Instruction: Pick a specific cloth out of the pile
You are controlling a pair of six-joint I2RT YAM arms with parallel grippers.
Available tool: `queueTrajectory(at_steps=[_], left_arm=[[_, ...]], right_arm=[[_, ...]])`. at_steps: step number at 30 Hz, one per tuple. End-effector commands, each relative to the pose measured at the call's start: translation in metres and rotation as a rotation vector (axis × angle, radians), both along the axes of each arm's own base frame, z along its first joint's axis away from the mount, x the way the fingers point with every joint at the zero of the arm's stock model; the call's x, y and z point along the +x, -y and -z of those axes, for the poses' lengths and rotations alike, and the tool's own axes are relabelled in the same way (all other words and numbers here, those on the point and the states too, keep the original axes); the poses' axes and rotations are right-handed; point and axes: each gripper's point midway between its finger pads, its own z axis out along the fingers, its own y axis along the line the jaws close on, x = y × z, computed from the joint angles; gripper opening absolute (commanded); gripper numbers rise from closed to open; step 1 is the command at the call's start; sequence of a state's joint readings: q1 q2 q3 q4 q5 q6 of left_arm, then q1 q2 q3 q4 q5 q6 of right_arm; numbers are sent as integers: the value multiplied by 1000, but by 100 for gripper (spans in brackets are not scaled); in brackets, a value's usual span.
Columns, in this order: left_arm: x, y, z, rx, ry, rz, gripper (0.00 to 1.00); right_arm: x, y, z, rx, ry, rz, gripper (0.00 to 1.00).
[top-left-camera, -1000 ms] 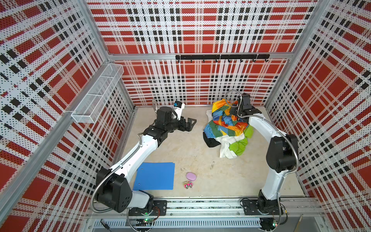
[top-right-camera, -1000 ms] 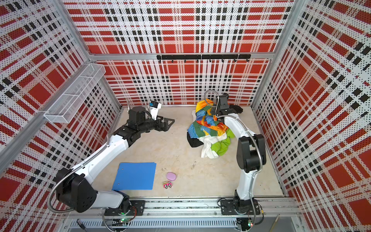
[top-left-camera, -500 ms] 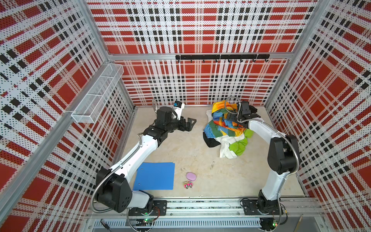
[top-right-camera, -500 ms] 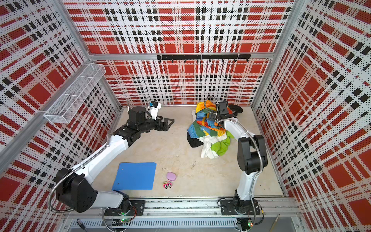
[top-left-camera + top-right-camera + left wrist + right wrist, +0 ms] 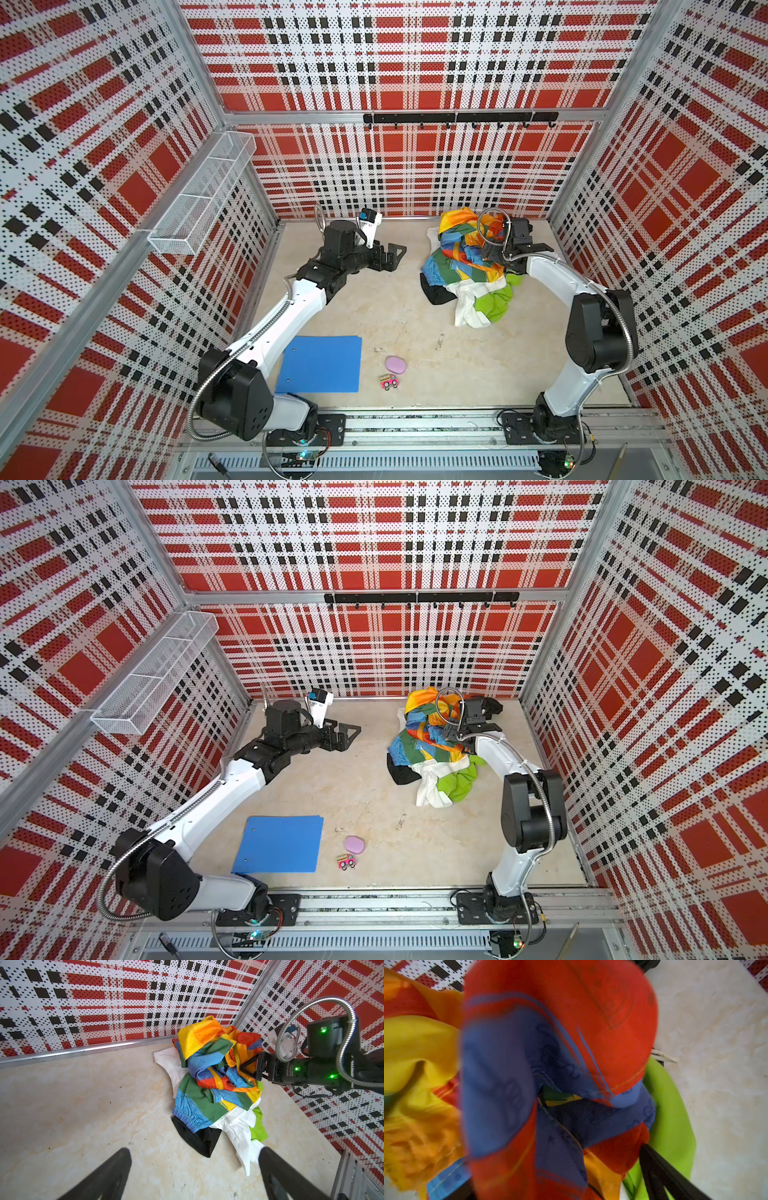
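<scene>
Cloth (image 5: 496, 305) shows lime green at the pile's (image 5: 459, 253) near edge, about 5 o'clock, mostly buried under white fabric (image 5: 467, 309) and rainbow fabric (image 5: 465, 249). My right fingers (image 5: 660, 1174) stand apart at the pile's 2 o'clock, rainbow fabric draped across them, nothing clamped. I judge it best to drop low onto bare green and pinch only that layer. Left fingers (image 5: 108, 1176) are apart at 9 o'clock, well clear.

lime-green cloth (image 5: 496, 303), rainbow pile (image 5: 459, 251), blue folder (image 5: 320, 365)
</scene>
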State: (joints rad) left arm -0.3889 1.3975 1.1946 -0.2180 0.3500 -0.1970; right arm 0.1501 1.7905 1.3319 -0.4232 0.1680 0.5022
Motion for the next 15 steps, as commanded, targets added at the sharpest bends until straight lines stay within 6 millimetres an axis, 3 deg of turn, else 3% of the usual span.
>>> queueTrajectory(at_steps=[1, 3, 6, 8, 11, 15], left_arm=[[-5, 1, -16, -12, 39, 5, 99], [-5, 1, -15, -11, 37, 5, 99], [-5, 1, -15, -10, 37, 4, 99], [-5, 1, -15, -9, 37, 4, 99], [-4, 2, -15, -9, 37, 4, 99], [-4, 1, -14, -8, 37, 2, 99]], right_arm=[[13, -4, 11, 7, -10, 7, 100], [19, -4, 13, 7, 1, 13, 91], [28, 1, 3, -12, 37, 38, 47], [33, 2, -13, -14, 82, 46, 27], [41, 1, -42, -7, 165, 46, 15], [57, -11, -86, 33, 270, 20, 13]])
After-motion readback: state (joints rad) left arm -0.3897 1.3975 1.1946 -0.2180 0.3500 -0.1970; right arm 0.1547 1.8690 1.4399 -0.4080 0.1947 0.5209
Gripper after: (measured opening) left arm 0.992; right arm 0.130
